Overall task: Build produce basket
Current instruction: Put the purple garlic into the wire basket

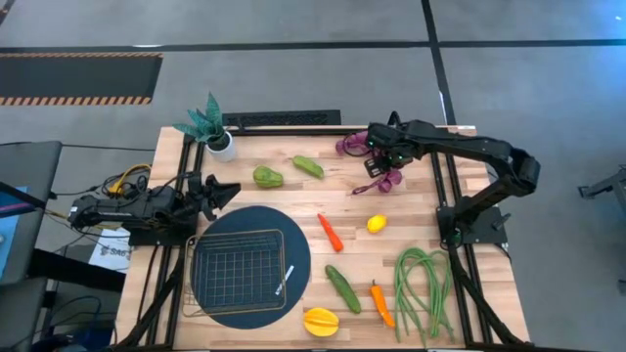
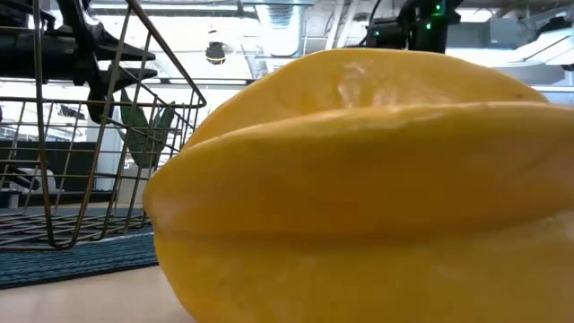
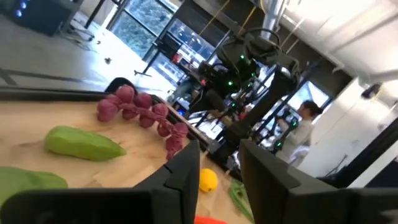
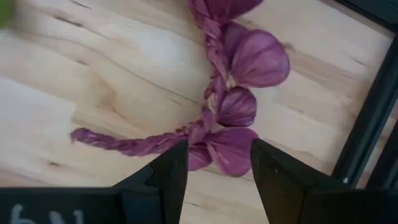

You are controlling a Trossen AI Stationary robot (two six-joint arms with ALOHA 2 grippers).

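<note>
The wire-grid basket (image 1: 239, 273) sat empty on its dark round mat (image 1: 293, 244), thin metal and open mesh, with the left pincer (image 1: 227, 192) waiting just beyond it, fingers apart. Farther from the basket, the right pincer (image 4: 214, 163) hung with jaws parted right over the purple garlic-like string (image 4: 233, 102), papery bulbs on a twisted braid lying on the pale wooden bench (image 1: 411, 210). The risk looked plain: that limp, knobbly braid could slip through a pinch or dangle and snag the wire rim.
</note>
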